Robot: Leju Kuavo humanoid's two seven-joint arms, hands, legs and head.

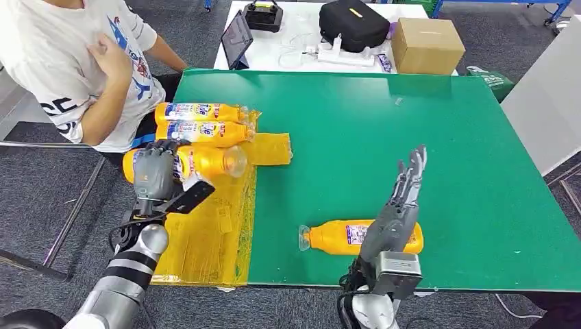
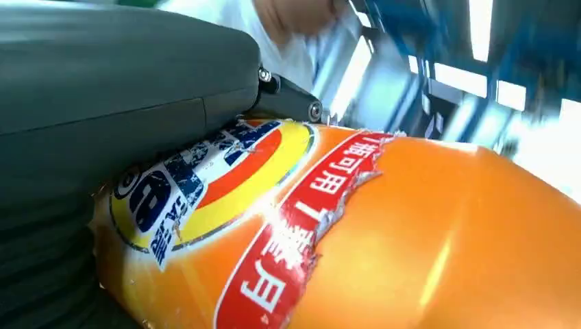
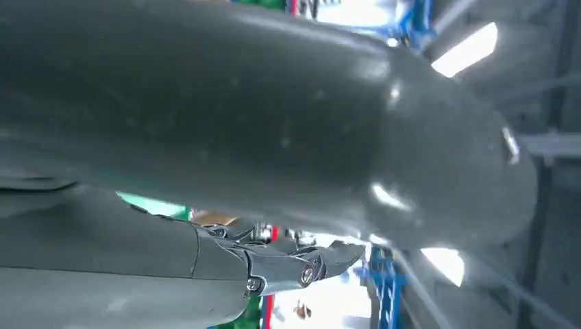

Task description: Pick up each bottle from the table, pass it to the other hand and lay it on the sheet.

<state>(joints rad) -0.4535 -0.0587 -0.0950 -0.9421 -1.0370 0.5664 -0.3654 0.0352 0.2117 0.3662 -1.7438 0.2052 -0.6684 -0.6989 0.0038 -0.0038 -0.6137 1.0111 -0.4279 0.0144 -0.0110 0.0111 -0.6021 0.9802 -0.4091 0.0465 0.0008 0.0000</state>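
The left hand [image 1: 156,171] is seen at the left of the head view, its dark fingers wrapped round the labelled body of an orange plastic bottle [image 1: 205,162], which is held lying sideways over the yellow plastic sheet [image 1: 212,233]. In the left wrist view the grey thumb [image 2: 123,75] is pressed against the bottle's printed label [image 2: 205,185]; the grip is judged firm.

The right hand [image 1: 404,188] is raised at lower centre, fingers straight, spread and pointing upward, holding nothing. Just below it, partly hidden by the right forearm, a second orange plastic bottle with a clear cap end [image 1: 336,236] lies on its side on the green tabletop [image 1: 445,137], well apart from the sheet.

Two further orange labelled bottles [image 1: 202,123] are laid side by side at the upper end of the sheet, just beyond the held one. A seated person in a white printed shirt [image 1: 62,62] is noted at the upper left.

Handling assessment: the bottles appear full, hence moderately heavy; the walls are judged stiff but smooth and glossy, with slip likely. One label edge is torn and could peel under pressure. A hold round the mid-body, across the label, is recommended rather than at the narrow neck.
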